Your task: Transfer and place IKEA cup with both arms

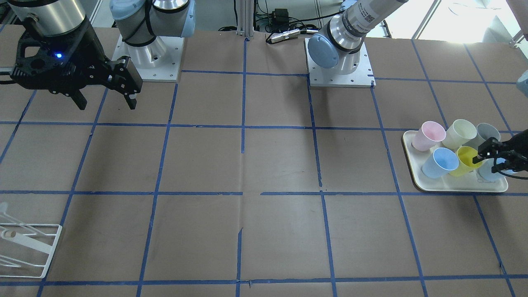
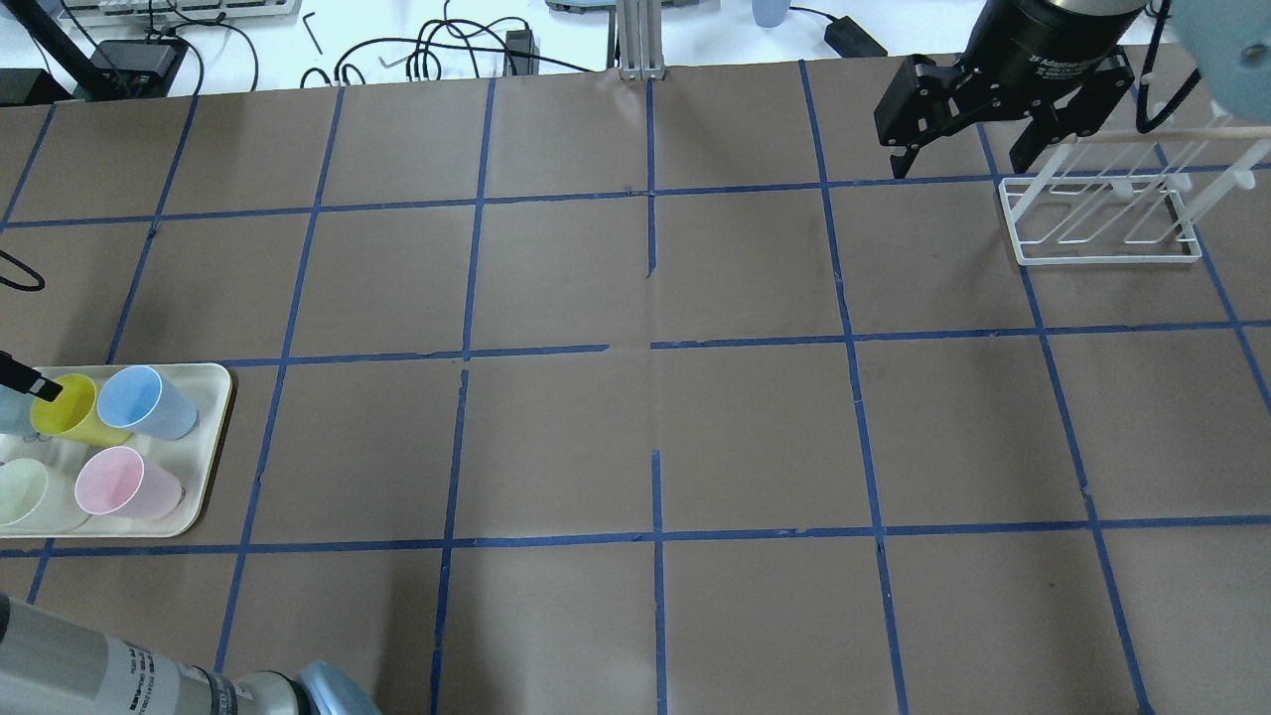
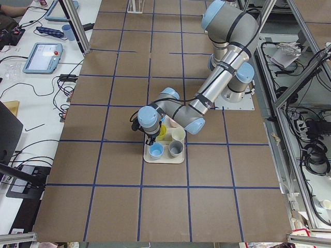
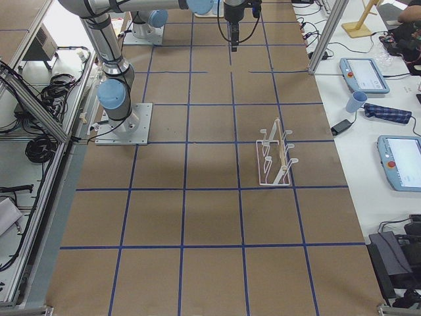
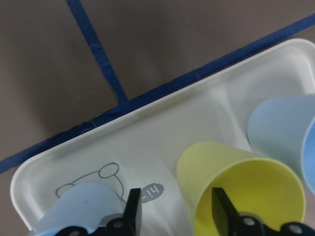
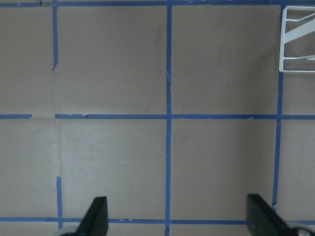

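Over the tray [image 5: 147, 147], the left pincer [image 5: 174, 197], released, straddles the IKEA cup [image 5: 246, 182] wall.

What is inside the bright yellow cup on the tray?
One finger of the left gripper is inside the yellow cup; the other is outside its wall. Nothing else shows inside it. The cup's bottom is hidden.

IKEA cup [image 1: 464, 160] — bright lemon-yellow, tapered, handleless — is found upright, mouth up, on a white tray [image 2: 204, 462] toward the desk's left end, just beside a light blue cup [image 2: 139, 402]. Left arm [image 3: 220, 77] is stretched low to it; the left gripper [image 5: 174, 209] is spread, one finger inside the cup's rim, the other outside. Right arm [image 4: 105, 46] is raised over the desk's right half — the right gripper [image 2: 960, 167] is pointed down, fingers wide apart.
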